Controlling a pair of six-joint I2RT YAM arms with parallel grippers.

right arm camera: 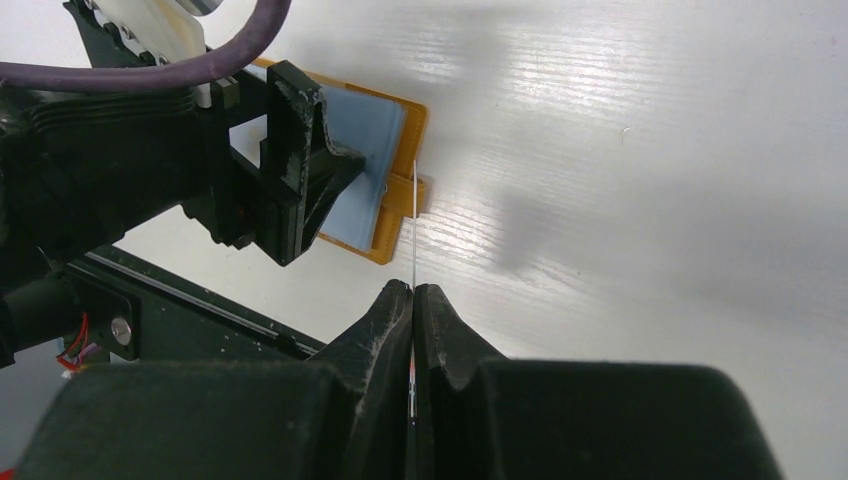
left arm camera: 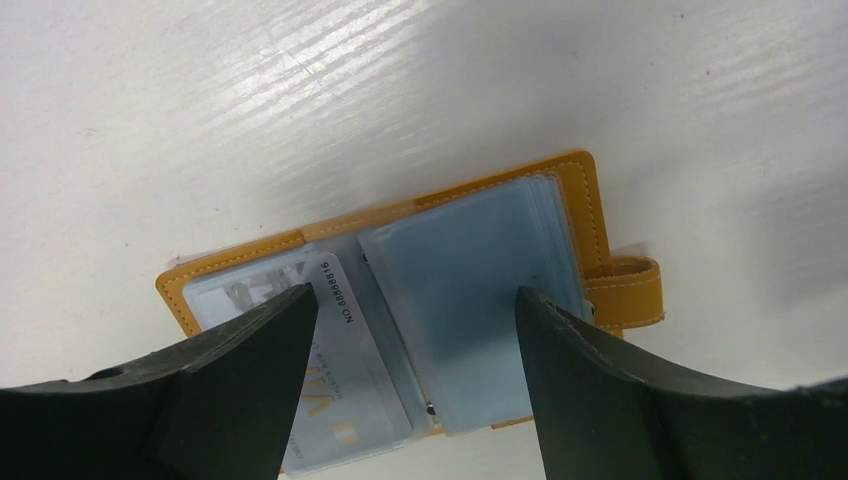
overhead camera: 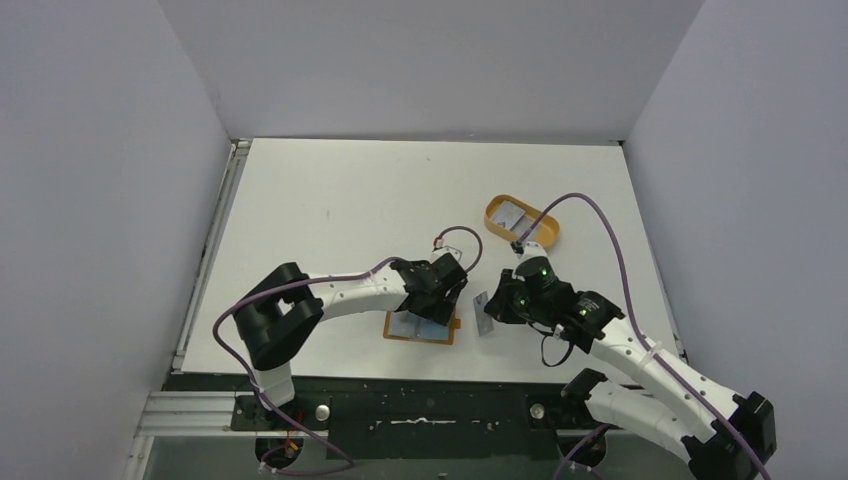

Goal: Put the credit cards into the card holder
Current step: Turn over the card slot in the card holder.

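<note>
White table (overhead camera: 330,200), tan holder (overhead camera: 405,328) open at its near edge, tray (overhead camera: 489,212) farther back.
The left gripper (left arm camera: 415,310) straddles the holder, fingers spread wide, likely steadying the clear sleeves (left arm camera: 470,290); whether its tips press down is hidden. The right gripper (right arm camera: 412,290) is clenched on a card (right arm camera: 414,220), edge-on just beside the tab (left arm camera: 625,290) — lined up for a sleeve, I judge. Another card (left arm camera: 340,380) sits pocketed; the tray's cards (overhead camera: 515,215) are too small to count.

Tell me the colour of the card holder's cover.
The card holder is orange-yellow with pale stitching; left wrist view shows it best.
</note>
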